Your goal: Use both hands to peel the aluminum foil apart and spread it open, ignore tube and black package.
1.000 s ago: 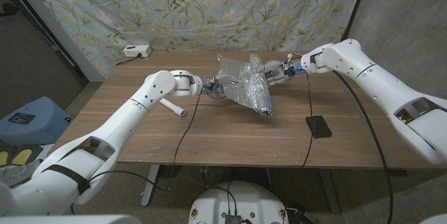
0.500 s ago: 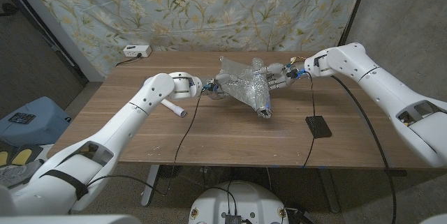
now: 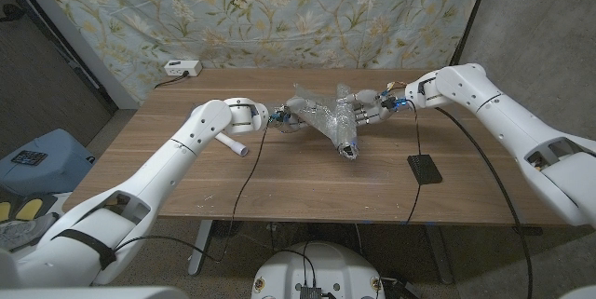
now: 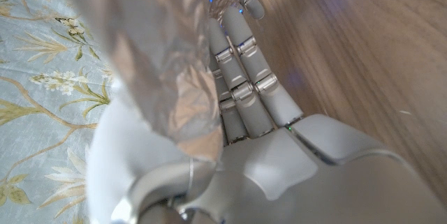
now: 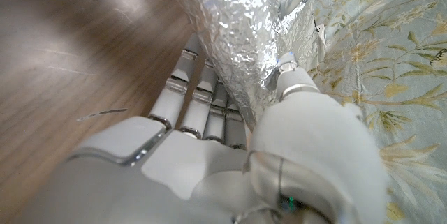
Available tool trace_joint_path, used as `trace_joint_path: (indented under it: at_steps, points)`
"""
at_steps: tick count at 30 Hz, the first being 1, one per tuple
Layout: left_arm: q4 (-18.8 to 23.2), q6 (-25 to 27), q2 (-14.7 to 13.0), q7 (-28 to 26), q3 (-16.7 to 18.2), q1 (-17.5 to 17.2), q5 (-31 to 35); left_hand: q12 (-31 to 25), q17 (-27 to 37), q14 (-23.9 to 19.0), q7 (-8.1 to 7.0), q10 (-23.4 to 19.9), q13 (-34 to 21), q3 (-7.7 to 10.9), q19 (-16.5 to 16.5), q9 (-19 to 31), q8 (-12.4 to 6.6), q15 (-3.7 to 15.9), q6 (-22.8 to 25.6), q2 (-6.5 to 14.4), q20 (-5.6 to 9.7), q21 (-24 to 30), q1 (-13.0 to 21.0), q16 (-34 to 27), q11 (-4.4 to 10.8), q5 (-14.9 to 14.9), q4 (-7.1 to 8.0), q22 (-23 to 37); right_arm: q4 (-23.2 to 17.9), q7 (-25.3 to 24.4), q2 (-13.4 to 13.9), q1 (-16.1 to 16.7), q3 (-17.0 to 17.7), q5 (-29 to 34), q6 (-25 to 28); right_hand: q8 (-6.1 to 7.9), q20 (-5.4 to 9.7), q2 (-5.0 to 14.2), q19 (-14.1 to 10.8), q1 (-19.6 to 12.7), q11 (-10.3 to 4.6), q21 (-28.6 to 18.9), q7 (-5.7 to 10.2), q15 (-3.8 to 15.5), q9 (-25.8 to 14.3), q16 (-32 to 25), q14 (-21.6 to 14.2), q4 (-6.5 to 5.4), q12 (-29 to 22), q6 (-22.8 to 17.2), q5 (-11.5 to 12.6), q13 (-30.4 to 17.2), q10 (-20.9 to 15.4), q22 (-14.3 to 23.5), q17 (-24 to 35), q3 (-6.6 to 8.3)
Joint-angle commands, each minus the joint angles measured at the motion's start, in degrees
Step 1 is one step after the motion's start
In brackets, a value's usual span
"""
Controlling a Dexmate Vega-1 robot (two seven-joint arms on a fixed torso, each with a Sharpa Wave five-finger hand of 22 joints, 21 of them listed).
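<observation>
- Two robot hands hold one crumpled sheet of aluminum foil above the far middle of the table.
- Left robot hand: at the foil's 9 o'clock edge. The left wrist view shows the foil pinned between the thumb and the straight fingers, so this robot hand grips it.
- Right robot hand: at the foil's 2 o'clock edge. The right wrist view shows the sheet clamped between the thumb and the fingers of this robot hand; it grips the foil.
- Foil: stretched between the two hands, wrinkled, with a bunched end hanging toward 5 o'clock, close to the table surface. Whether that end touches the wood cannot be told.
- White tube: lies on the table at 8 o'clock from the foil, beside the left forearm, apart from the sheet.
- Black package: lies flat near the table's front right edge, at 4 o'clock from the foil, well apart from it.
- White power strip: at the table's far left corner.
</observation>
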State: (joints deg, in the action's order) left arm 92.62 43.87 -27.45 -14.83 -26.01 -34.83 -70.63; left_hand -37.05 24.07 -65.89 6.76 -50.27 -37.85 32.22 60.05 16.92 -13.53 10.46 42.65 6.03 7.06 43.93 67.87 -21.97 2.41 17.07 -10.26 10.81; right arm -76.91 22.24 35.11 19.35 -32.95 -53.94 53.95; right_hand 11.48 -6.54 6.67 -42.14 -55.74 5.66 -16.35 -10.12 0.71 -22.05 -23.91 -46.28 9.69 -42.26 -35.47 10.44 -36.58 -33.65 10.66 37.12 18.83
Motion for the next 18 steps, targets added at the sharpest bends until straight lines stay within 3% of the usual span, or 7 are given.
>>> trace_joint_path:
  at_steps: [1,18]
  points:
    - [-0.77,-0.43,-0.33,0.81,-0.34,0.47,0.2,-0.43,0.47,0.16,1.1,-0.91,-0.3,0.22,-0.54,0.35,0.17,0.37,1.66,0.0,-0.17,0.55,0.84,0.17,2.23,-0.17,0.21,0.07,1.69,0.03,-0.74,1.18,1.5,-2.31,-0.23,0.2,0.12,0.29,-0.46,-0.19,-0.1,-0.18,-0.98,1.09,0.04,-0.17,-1.23,-1.15,0.13,-0.08,0.31,0.26,-0.51,0.15,0.23,0.97]
    - [0.2,-0.33,-1.63,1.35,-0.22,0.52,0.96,-0.83,1.06,0.08,1.22,-0.75,-0.02,0.08,-1.01,1.12,0.33,0.37,2.15,-0.03,-0.12,1.37,0.97,0.58,2.47,-0.37,0.39,0.03,4.53,-0.1,-1.92,3.69,4.87,-6.42,-1.93,-0.35,-0.12,-1.52,-0.47,2.12,0.54,0.03,-1.62,0.68,0.78,2.16,0.06,-1.65,1.54,1.35,0.0,1.99,0.08,0.11,-0.94,0.08]
